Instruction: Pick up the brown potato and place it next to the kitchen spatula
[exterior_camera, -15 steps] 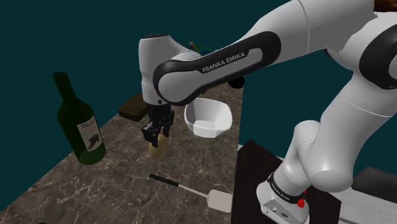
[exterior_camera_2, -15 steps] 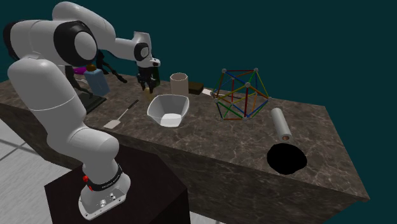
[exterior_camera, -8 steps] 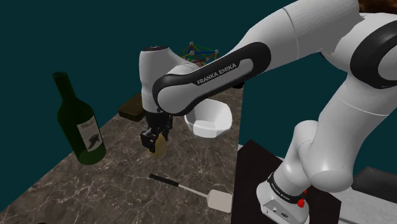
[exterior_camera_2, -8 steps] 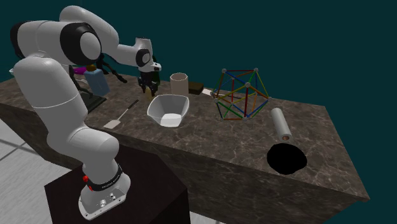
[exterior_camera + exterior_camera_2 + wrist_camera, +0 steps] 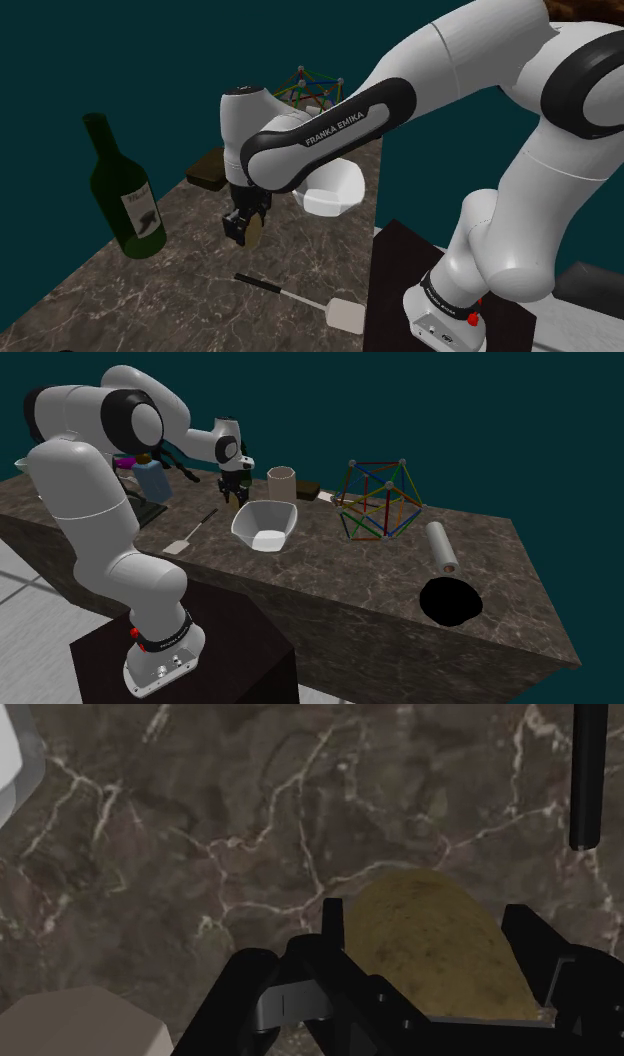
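Note:
My black gripper (image 5: 244, 227) is lowered around the brown potato (image 5: 256, 230), which still rests on the dark marble counter (image 5: 170, 290). In the wrist view the potato (image 5: 430, 944) sits between the two open fingers (image 5: 325, 929). The spatula (image 5: 300, 297), with a black handle and a pale blade, lies on the counter nearer the stand than the gripper. Its handle (image 5: 588, 774) shows just beyond the potato in the wrist view. In the second exterior view the gripper (image 5: 236, 495) hangs above and behind the spatula (image 5: 195, 530).
A dark green bottle (image 5: 125, 195) stands to the shoulder view's left of the gripper. Close behind it sit a white bowl (image 5: 330, 190) and a dark flat box (image 5: 208, 167). Further along the counter are a tan cup (image 5: 281, 485), a coloured rod frame (image 5: 378, 500) and a white roll (image 5: 441, 546).
The fingers came down around the potato on the counter; the arm's forearm swung with them.

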You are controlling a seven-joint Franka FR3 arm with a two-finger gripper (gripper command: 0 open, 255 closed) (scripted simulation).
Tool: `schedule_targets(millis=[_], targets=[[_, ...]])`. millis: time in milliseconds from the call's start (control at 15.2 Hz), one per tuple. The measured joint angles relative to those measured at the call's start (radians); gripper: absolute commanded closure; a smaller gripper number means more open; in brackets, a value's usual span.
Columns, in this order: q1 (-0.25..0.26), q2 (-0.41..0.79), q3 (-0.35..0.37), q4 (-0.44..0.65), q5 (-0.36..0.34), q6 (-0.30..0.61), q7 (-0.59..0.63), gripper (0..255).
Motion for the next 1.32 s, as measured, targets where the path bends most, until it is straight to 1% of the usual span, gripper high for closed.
schedule_targets(millis=[132, 198, 594, 858, 924, 1320], targets=[[0.000, 0.000, 0.000, -0.002, 0.000, 0.002, -0.001, 255], [0.000, 0.001, 0.000, -0.001, 0.000, 0.002, 0.000, 0], [0.000, 0.006, 0.000, -0.006, 0.000, 0.001, 0.000, 0], [-0.005, -0.046, -0.004, 0.040, 0.000, -0.098, -0.003, 0], [-0.006, -0.050, -0.005, 0.049, 0.000, -0.111, -0.003, 0], [-0.006, -0.049, -0.004, 0.064, -0.001, -0.126, -0.001, 0]])
